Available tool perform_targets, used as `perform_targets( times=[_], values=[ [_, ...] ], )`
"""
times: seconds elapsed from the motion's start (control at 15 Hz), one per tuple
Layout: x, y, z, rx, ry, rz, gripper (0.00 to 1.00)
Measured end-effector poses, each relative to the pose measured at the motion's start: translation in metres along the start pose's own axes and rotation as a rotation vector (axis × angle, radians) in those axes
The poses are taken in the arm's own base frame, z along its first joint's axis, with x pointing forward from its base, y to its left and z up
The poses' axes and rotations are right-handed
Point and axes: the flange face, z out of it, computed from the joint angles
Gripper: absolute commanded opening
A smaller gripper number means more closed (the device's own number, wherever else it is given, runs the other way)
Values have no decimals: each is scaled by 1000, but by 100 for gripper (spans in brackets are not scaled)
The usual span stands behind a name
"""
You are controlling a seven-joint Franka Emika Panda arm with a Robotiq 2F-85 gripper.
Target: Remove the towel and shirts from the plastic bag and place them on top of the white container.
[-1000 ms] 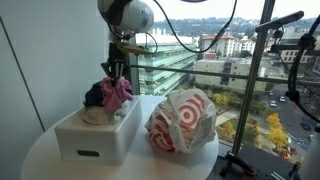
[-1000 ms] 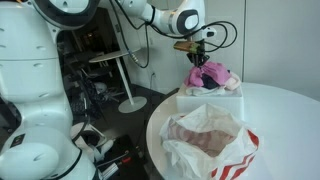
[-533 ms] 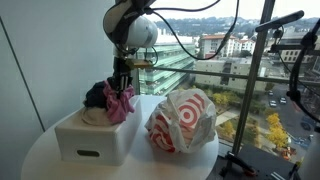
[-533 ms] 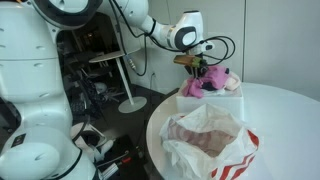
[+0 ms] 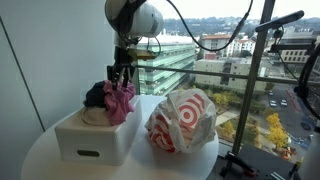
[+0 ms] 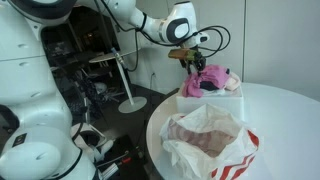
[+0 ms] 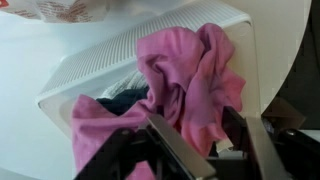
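Jaws apart, empty, above shirts (image 7: 190, 80)

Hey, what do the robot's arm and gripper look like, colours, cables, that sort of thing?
The arm has rounded white shells and a glossy, domed joint cap. Thin black cables loop off it. The gripper is black and boxy, and the wrist view shows two dark, flat, straight fingers.

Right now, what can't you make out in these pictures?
- Inside of the bag: in an exterior view its own wall hides it.
- Same bag in the wrist view: cut off by the top edge.
- Dark shirt: wrist view, mostly buried under the pink shirt.
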Motion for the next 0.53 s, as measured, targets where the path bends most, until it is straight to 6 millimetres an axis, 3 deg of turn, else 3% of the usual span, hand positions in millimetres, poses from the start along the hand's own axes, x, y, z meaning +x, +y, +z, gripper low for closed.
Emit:
perform_targets(
  times=[0.27, 0.53],
  values=[
    [-21, -13, -70, -26, 15, 54, 100],
    [-67, -20, -141, -79, -77, 197, 100]
  ],
)
